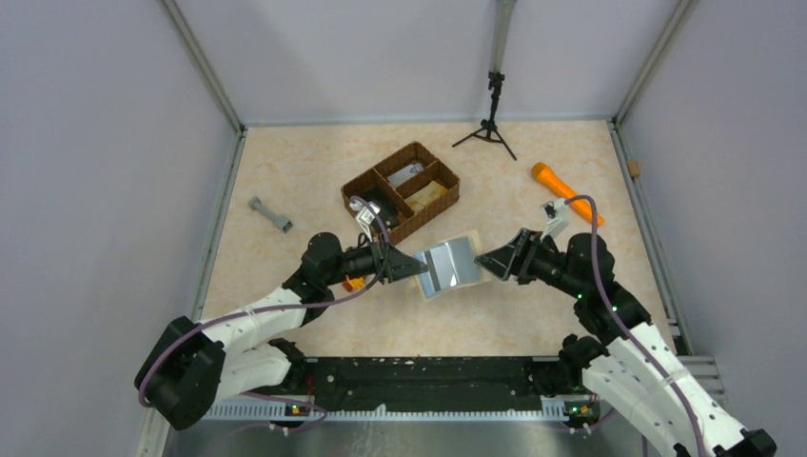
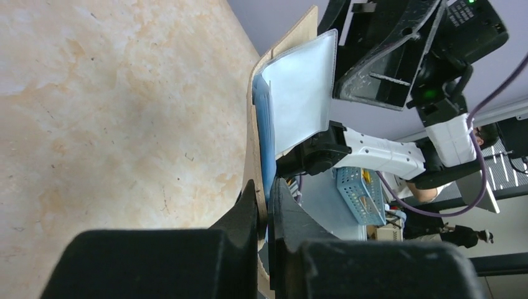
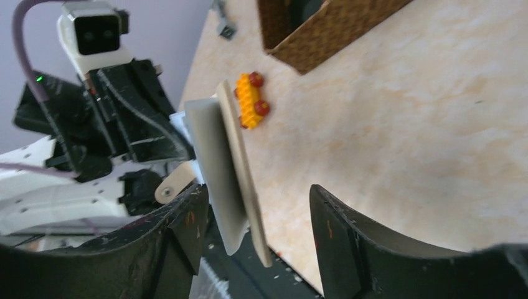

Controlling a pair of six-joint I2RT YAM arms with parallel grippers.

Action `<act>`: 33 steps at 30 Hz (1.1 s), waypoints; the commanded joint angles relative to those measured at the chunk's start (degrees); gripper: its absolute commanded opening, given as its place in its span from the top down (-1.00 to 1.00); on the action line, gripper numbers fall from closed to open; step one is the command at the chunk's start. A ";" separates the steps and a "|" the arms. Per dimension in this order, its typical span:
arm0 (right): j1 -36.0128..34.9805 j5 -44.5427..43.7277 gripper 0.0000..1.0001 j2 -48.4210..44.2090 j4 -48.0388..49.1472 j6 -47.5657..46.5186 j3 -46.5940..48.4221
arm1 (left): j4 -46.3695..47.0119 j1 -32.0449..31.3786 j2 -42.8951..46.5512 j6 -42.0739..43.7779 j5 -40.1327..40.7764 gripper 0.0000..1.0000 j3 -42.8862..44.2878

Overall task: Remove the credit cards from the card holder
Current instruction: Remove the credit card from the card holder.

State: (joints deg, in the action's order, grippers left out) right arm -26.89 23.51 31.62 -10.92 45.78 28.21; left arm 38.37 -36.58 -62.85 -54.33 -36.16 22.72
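Note:
The card holder (image 1: 449,267) hangs open above the table between the two arms, its pale blue inside (image 2: 301,93) facing up. My left gripper (image 1: 416,268) is shut on its left edge; in the left wrist view the jaws (image 2: 266,198) pinch the beige cover. My right gripper (image 1: 484,261) stands open at the holder's right edge. In the right wrist view that edge, a whitish leaf and a tan leaf (image 3: 231,163), sits between the spread fingers (image 3: 255,215) without being clamped. I cannot make out any credit cards in the holder.
A brown wicker divided tray (image 1: 357,184) stands behind the holder with flat tan and grey pieces in its compartments. An orange torch (image 1: 565,192) lies at the right, a grey dumbbell-shaped piece (image 1: 270,215) at the left, a small tripod (image 1: 490,126) at the back. An orange toy (image 3: 250,99) lies under my left arm.

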 commanded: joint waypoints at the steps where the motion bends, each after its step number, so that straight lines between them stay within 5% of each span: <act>1: -0.44 -12.59 -0.28 0.42 -14.48 -11.36 9.12 | 1.56 1.01 1.89 -0.27 -0.42 1.00 0.49; 6: -0.44 -11.12 -0.13 -1.25 -17.71 -16.35 14.79 | -3.69 1.29 2.30 1.20 1.22 0.99 1.59; 14: -0.93 13.39 0.20 1.80 -3.27 -10.17 10.76 | -7.69 1.27 -0.64 1.25 1.84 1.00 4.43; 23: -7.44 9.67 0.13 7.37 4.22 -7.49 7.02 | 1.92 1.27 -4.61 -3.57 -2.47 1.00 4.26; 33: -9.84 -3.37 -0.12 12.89 -2.49 -10.32 7.40 | 11.18 1.27 -6.84 -8.12 -7.40 1.00 4.15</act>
State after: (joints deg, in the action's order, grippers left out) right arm -36.16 27.18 44.16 -11.97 37.01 35.09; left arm 39.99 -35.59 -69.43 -59.68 -39.86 25.15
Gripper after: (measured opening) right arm 0.542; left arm 0.048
